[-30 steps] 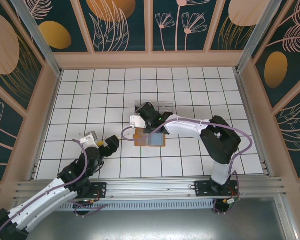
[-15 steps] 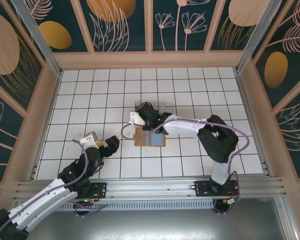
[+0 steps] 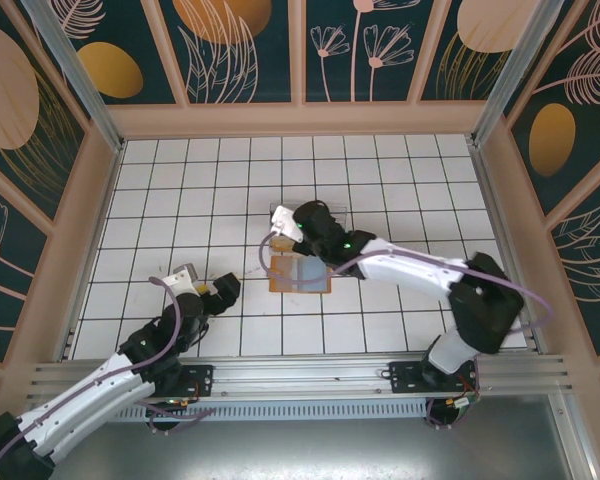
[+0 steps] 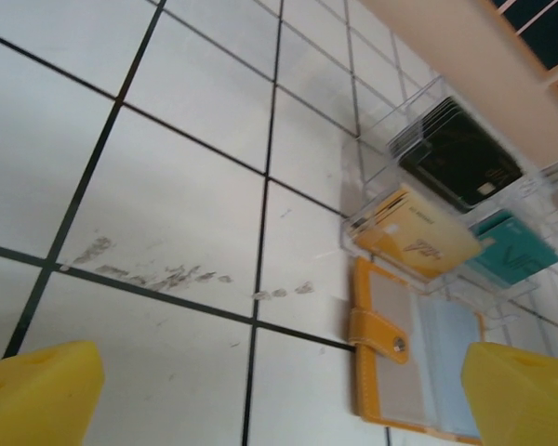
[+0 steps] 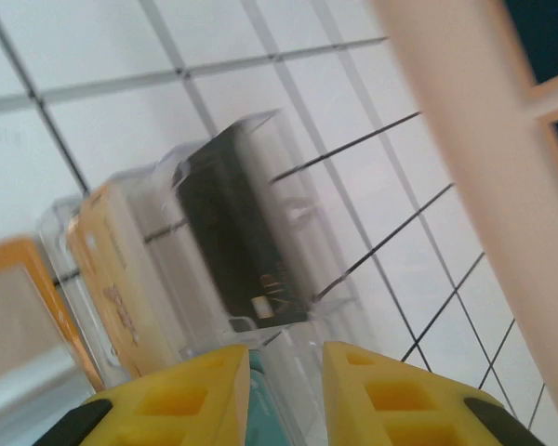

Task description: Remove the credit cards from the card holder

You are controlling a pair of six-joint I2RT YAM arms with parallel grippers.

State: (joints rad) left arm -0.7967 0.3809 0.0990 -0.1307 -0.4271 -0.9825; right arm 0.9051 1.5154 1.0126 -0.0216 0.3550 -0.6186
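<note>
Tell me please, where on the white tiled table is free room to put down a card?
Free: the tiles between the back wall and the clear compartmented plastic tray, and those left of the open tan-orange leather card holder, beyond the left gripper. Crowded: the centre, where tray, holder and right arm meet.

Left of the card holder point(image 3: 298, 276) the table point(image 3: 180, 200) tiles lie bare. The clear tray point(image 4: 372, 172) stands just beyond it, and the right arm point(image 3: 410, 270) reaches in over it from the right.

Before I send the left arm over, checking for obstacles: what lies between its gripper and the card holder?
Left wrist view: only bare, scuffed tiles separate the left gripper from the card holder.
</note>
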